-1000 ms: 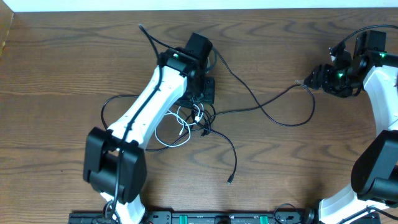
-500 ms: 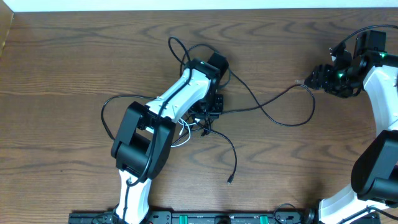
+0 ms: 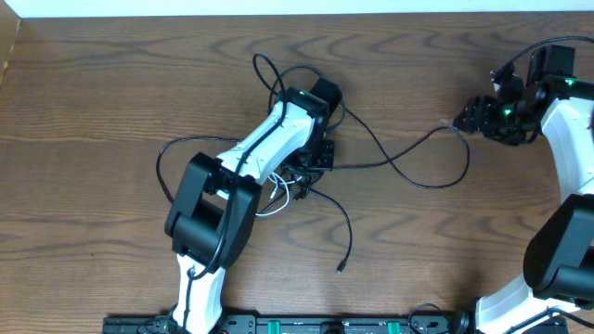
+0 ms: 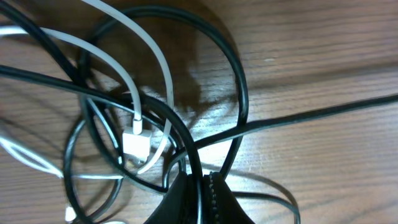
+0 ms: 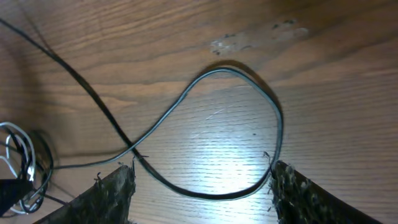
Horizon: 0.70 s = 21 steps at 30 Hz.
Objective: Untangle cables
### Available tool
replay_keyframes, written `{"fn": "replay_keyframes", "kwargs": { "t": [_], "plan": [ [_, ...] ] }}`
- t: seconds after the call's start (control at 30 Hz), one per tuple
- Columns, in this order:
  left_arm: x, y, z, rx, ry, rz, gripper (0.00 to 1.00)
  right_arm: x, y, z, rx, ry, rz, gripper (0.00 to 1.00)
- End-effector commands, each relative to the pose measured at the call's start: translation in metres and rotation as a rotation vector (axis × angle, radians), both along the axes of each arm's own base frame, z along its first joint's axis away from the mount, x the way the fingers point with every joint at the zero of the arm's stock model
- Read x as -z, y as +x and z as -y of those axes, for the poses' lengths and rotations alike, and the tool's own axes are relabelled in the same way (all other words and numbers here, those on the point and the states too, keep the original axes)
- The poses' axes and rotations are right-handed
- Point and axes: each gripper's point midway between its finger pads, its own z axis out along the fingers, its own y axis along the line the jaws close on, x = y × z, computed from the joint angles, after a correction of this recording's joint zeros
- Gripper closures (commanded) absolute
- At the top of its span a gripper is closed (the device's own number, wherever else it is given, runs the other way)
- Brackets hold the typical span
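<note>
The cables lie tangled at the table's middle: black loops (image 3: 345,223) and a white cord (image 3: 271,206). My left gripper (image 3: 314,160) sits over the knot and is shut on a black cable (image 4: 186,146). The white cord's plug (image 4: 134,143) lies just ahead of the jaws, among black loops. One long black cable (image 3: 408,173) runs right, and its bend (image 3: 446,122) lies beside my right gripper (image 3: 466,117). In the right wrist view the jaws (image 5: 202,183) are wide open, with a black cable loop (image 5: 205,191) lying on the table between the fingers.
The wooden table (image 3: 111,83) carries nothing else. A loose black plug end (image 3: 342,269) lies toward the front. A black loop (image 3: 160,165) spreads left of the left arm, another (image 3: 264,67) behind it. Thick robot wires (image 3: 520,51) hang at the far right.
My left arm has swung right over the knot, dragging the black loops with it; it is still moving. The right arm has stayed still.
</note>
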Motion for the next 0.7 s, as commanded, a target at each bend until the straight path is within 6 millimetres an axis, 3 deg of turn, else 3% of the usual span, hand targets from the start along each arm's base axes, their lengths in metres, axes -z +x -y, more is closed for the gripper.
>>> {"fn": "replay_keyframes", "kwargs": {
  "t": [0.0, 0.13, 0.23, 0.3, 0.4, 0.5, 0.67],
  "plan": [
    [-0.074, 0.025, 0.009, 0.040, -0.095, 0.214, 0.93, -0.014, 0.003, -0.015, -0.046, 0.014, 0.045, 0.32],
    [-0.132, 0.029, 0.012, 0.038, -0.183, 0.367, 0.93, -0.016, 0.004, -0.030, -0.079, 0.042, 0.053, 0.31],
    [-0.187, 0.024, 0.008, 0.036, -0.259, 0.500, 0.93, -0.026, 0.008, -0.059, -0.142, 0.145, 0.092, 0.32],
    [-0.204, 0.020, 0.006, 0.038, -0.280, 0.537, 0.93, -0.037, 0.009, -0.078, -0.183, 0.249, 0.122, 0.39],
    [-0.222, 0.007, 0.015, 0.152, -0.377, 0.550, 0.93, -0.062, 0.009, -0.110, -0.286, 0.431, 0.201, 0.43],
    [-0.227, 0.001, 0.017, 0.225, -0.435, 0.541, 0.93, -0.086, 0.008, -0.131, -0.368, 0.562, 0.273, 0.43],
    [-0.227, 0.015, -0.002, 0.172, -0.420, 0.556, 0.93, -0.124, 0.000, -0.153, -0.468, 0.649, 0.378, 0.43]
  ]
}}
